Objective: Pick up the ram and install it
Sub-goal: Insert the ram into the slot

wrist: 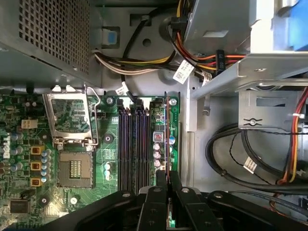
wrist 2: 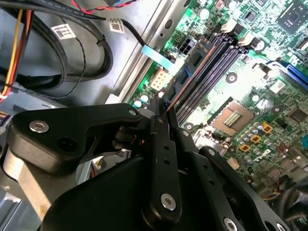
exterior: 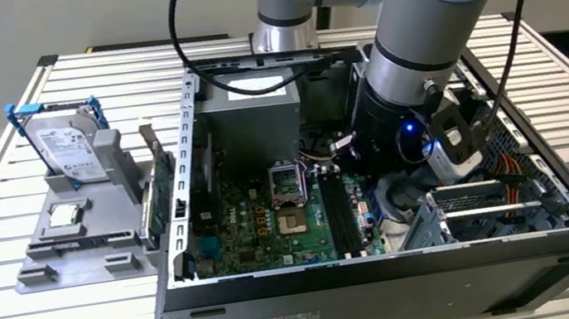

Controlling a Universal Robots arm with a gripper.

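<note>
Inside, the gripper pinched the ram edge-on over the motherboard's slots. The open computer case sat on a slatted metal table, before a plain grey wall.

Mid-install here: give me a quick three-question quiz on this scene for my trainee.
1. Multiple choice: what do the gripper fingers hold? A) a silver chip B) the ram C) a loose cable
2. True or false: the hard drive stands outside the computer case.
3. Fill in: the ram runs parallel to the motherboard's black memory ____.

Key: 1 B; 2 true; 3 slots.
</note>
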